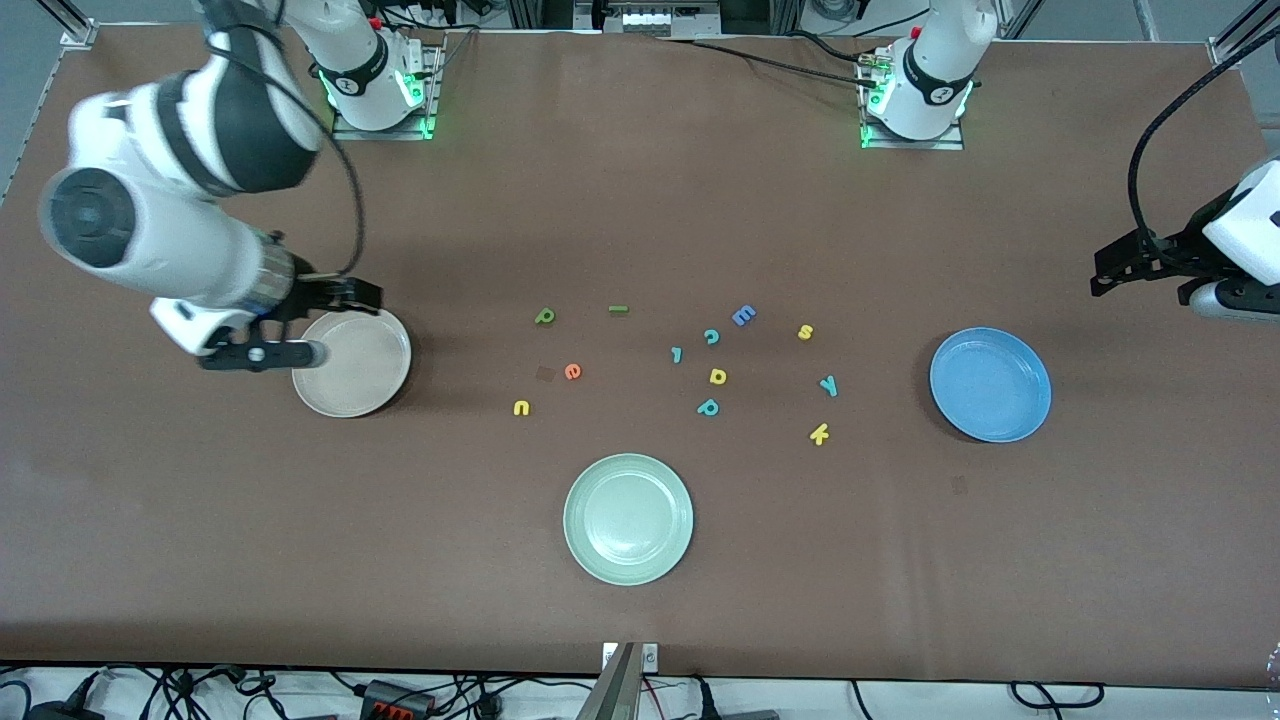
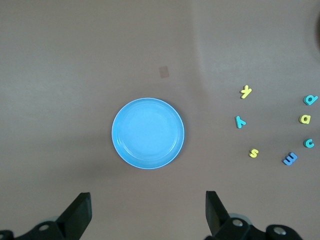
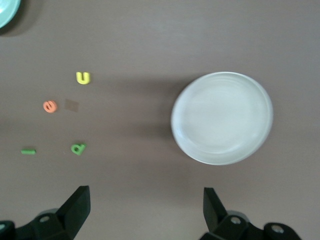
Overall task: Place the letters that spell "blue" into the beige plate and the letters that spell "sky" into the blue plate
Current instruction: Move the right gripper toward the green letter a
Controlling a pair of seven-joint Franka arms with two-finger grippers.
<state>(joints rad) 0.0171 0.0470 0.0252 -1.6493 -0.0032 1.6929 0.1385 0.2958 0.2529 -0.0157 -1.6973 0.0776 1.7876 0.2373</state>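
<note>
The beige plate point(image 1: 352, 363) point(image 3: 222, 118) lies toward the right arm's end, and my right gripper point(image 1: 350, 324) point(image 3: 146, 207) hangs open over its rim, holding nothing. Beside it toward the table's middle lie the green "b" point(image 1: 544, 316) point(image 3: 78, 148), olive "l" point(image 1: 618, 310) point(image 3: 28, 151), orange "e" point(image 1: 572, 371) point(image 3: 49, 106) and yellow "u" point(image 1: 521, 407) point(image 3: 83, 78). The blue plate point(image 1: 990, 384) point(image 2: 148, 133) lies toward the left arm's end. Next to it are the yellow "s" point(image 1: 805, 332) point(image 2: 254, 153), teal "y" point(image 1: 828, 385) point(image 2: 240, 121) and yellow "k" point(image 1: 819, 433) point(image 2: 245, 91). My left gripper point(image 1: 1135, 280) point(image 2: 148, 210) hovers open and empty near the table's end.
A pale green plate point(image 1: 628, 518) sits nearest the front camera. Between the two letter groups lie a blue blocky letter point(image 1: 743, 316), a teal "c" point(image 1: 711, 336), a yellow "a" point(image 1: 717, 376), a teal "p" point(image 1: 708, 407) and a small teal piece point(image 1: 677, 353).
</note>
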